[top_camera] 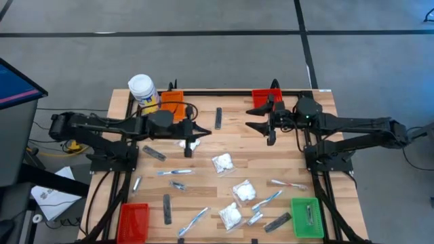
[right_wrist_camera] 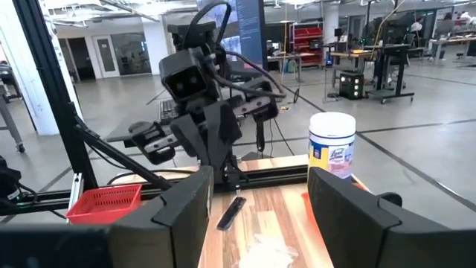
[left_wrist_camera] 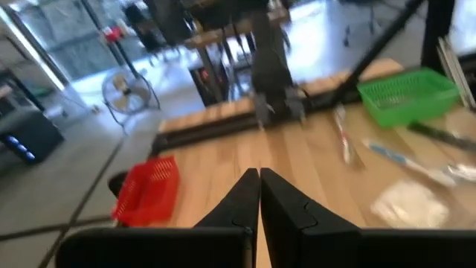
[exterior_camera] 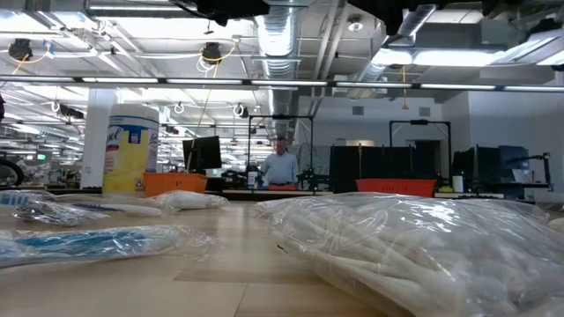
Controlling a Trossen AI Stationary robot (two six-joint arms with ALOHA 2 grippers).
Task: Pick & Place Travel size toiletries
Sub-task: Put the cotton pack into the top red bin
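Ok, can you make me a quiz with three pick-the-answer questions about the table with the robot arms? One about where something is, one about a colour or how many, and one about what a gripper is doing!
1. Where is the yellow jar?
A. beside the orange bin
B. inside the green bin
C. in the middle of the table

2. How many red bins are on the table?
A. one
B. two
C. four

3. How are the left gripper's fingers?
A. wide open
B. pressed shut
C. holding a toothbrush

Answers:
1 A: the jar stands at the table's far left corner, next to the orange bin.
2 B: one red bin sits at the near left corner, another at the far edge.
3 B: the left gripper shows its fingers together, with nothing between them.
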